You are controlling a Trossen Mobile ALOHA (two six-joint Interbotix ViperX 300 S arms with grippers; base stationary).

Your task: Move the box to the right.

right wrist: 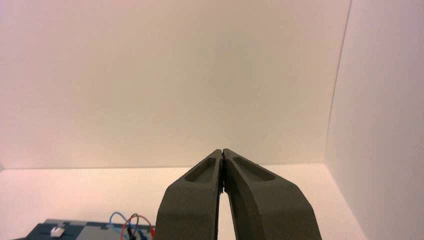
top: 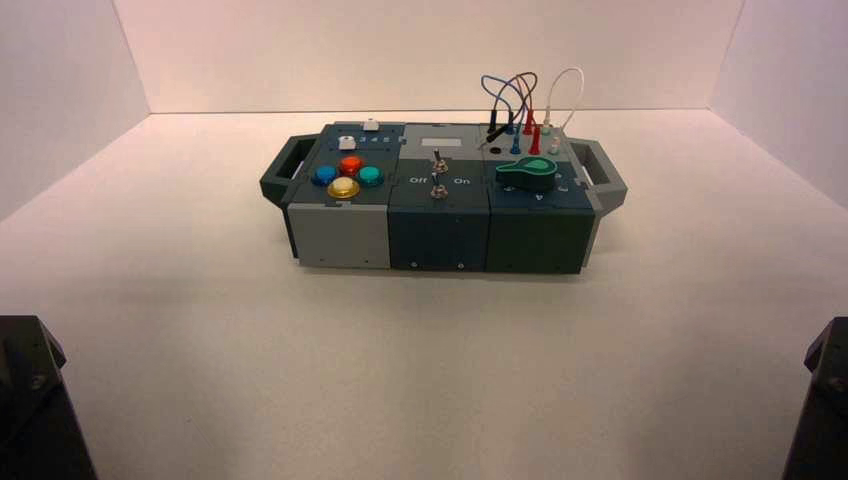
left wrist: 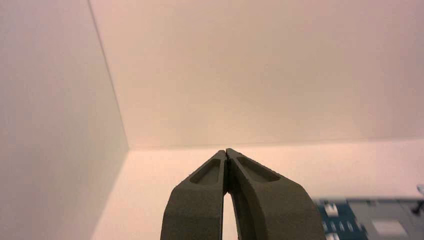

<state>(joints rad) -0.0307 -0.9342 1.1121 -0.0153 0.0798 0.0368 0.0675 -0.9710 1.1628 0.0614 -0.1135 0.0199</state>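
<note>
The box (top: 440, 232) is a long dark teal-grey panel box in the middle of the table, with a handle at each end. Its left section has a light grey front and four coloured buttons (top: 346, 175). Two toggle switches (top: 438, 175) stand in the middle, a green knob (top: 527, 176) and looping wires (top: 520, 100) on the right. My left gripper (left wrist: 226, 152) is shut and empty, moving at the near left, far from the box. My right gripper (right wrist: 222, 152) is shut and empty, moving at the near right. A corner of the box shows in the left wrist view (left wrist: 370, 220) and in the right wrist view (right wrist: 75, 230).
White walls (top: 430, 50) close the table on the left, back and right. The dark arm bases sit at the near left corner (top: 35, 400) and near right corner (top: 820, 400). The bare table top (top: 700, 300) lies to the right of the box.
</note>
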